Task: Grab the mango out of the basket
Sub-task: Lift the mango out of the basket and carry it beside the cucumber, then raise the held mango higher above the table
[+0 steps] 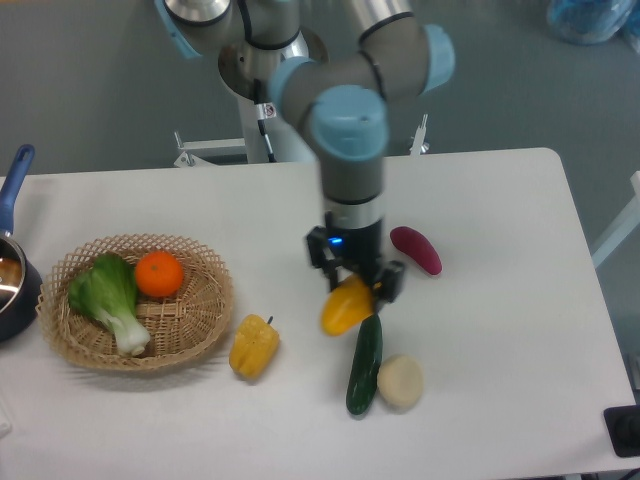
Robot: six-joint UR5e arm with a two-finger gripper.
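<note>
arm: 1 UR5e, reaching forward from base at table's far edge, wrist pointing straight down | gripper (353,284): 2 fingers closed on the mango (346,306), held clear above the table | fingers (389,281): dark, flanking fruit's upper end

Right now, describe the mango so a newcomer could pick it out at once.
Follow the arm down to its gripper near the table's middle. The mango hangs there, just above the cucumber. It is smooth, oval and yellow-orange, unlike the lumpy stemmed yellow pepper beside the basket.
</note>
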